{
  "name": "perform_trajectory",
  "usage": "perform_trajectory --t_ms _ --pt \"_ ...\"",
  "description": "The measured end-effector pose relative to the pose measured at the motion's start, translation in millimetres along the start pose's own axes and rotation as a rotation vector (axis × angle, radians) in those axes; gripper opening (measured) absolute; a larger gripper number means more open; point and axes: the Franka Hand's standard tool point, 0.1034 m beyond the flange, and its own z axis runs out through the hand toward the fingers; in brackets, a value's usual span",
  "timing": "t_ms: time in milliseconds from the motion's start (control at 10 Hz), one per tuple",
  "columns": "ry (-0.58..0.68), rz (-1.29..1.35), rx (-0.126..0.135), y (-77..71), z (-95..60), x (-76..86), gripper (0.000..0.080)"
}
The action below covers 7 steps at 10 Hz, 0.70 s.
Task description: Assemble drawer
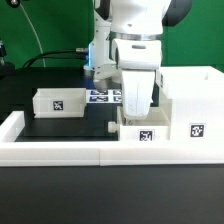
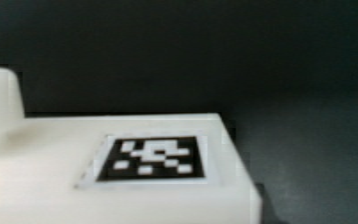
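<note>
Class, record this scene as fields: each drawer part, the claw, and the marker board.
left tray: alone on the black table, tag facing the camera
middle tray: beside the box shell, below the claw
box shell: exterior view's right, tagged
claw: low over the middle tray; open or shut unclear
marker board: flat behind the trays

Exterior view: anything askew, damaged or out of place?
Nothing stands out. The lone tray sits upright on the exterior view's left; the other tray sits level beside the box shell, under the gripper. No damage visible.
</note>
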Motion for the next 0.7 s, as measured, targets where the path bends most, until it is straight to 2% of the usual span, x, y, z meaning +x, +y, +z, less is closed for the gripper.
perform_trajectory --t_ms 700 --pt "-0.005 0.011 0.01 1.5 0.7 9.7 0.0042"
